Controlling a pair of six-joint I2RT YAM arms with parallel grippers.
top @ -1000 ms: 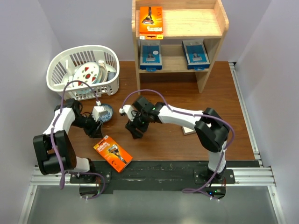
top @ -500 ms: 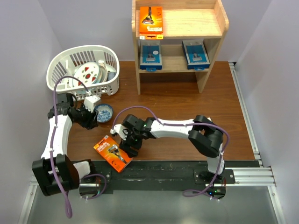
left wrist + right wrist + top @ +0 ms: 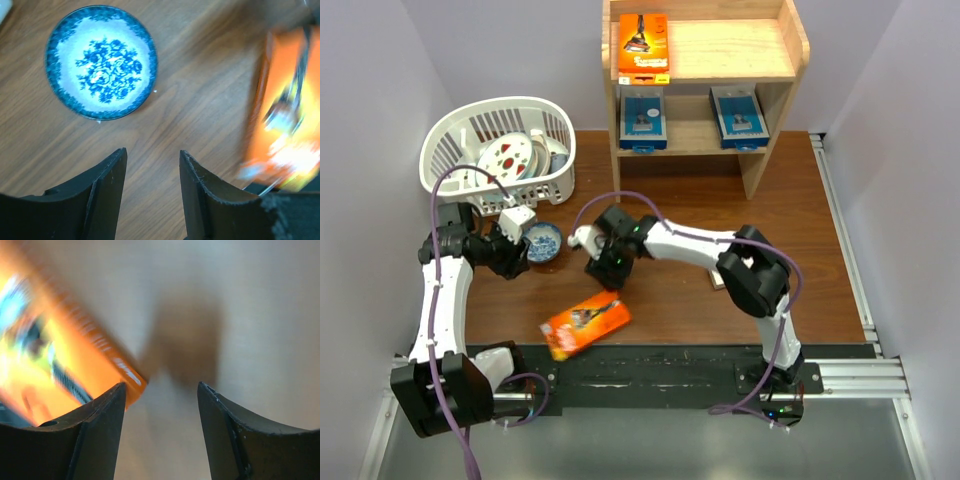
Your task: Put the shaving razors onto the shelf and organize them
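Note:
An orange razor pack (image 3: 586, 325) lies flat and skewed on the brown table near its front edge. It shows blurred in the left wrist view (image 3: 287, 115) and the right wrist view (image 3: 55, 350). My right gripper (image 3: 603, 272) is open and empty just above and behind the pack (image 3: 161, 387), its left finger close to the pack's corner. My left gripper (image 3: 510, 262) is open and empty over bare table (image 3: 152, 155), near a blue patterned bowl (image 3: 101, 62). The pine shelf (image 3: 775, 60) holds one orange pack (image 3: 643, 45) on top and two blue packs (image 3: 642, 118) (image 3: 737, 113) on the lower tier.
A white slotted basket (image 3: 450, 150) with dishes stands at the back left. The blue bowl (image 3: 542, 241) sits in front of it, beside my left gripper. A pale flat card (image 3: 723, 281) lies partly under my right arm.
The orange pack has turned and slid right along the front edge. My right gripper has drawn back from it toward the table's middle. The left arm has lifted its gripper.

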